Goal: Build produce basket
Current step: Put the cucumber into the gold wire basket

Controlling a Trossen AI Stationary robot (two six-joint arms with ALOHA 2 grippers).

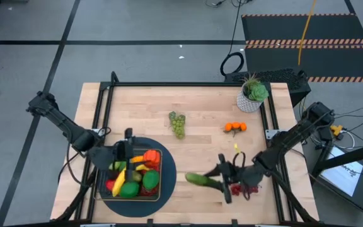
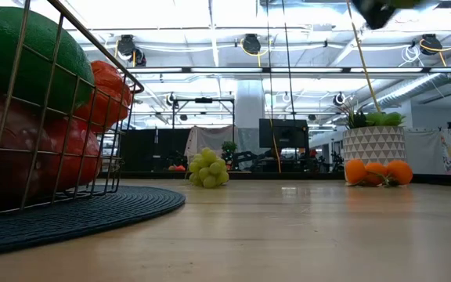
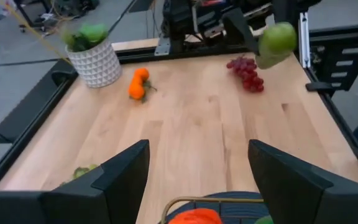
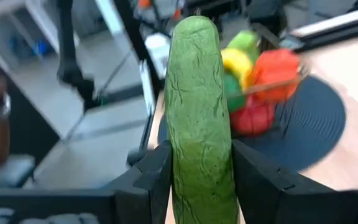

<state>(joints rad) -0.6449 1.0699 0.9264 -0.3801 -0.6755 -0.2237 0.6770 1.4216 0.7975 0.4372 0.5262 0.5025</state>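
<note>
The cucumber [image 1: 201, 180] is pinched by the right gripper [image 1: 224, 177] at lower centre-right; the basket [image 1: 133, 171], lower left, is overhung by the spread left gripper [image 1: 126, 153].

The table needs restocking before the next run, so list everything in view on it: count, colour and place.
basket: one, dark wire, on the mat, near left corner
mat: one, round, dark, under the basket
produce in basket: a pile, red, yellow, green and orange; exact count unclear
green grapes: one bunch, table middle
oranges: one small cluster, right of the green grapes
red grapes: one bunch, near right side
cucumber: one, green, held above the table
potted plant: one, green in a white pot, far right corner
left gripper: open, over the basket
right gripper: shut on the cucumber
</note>
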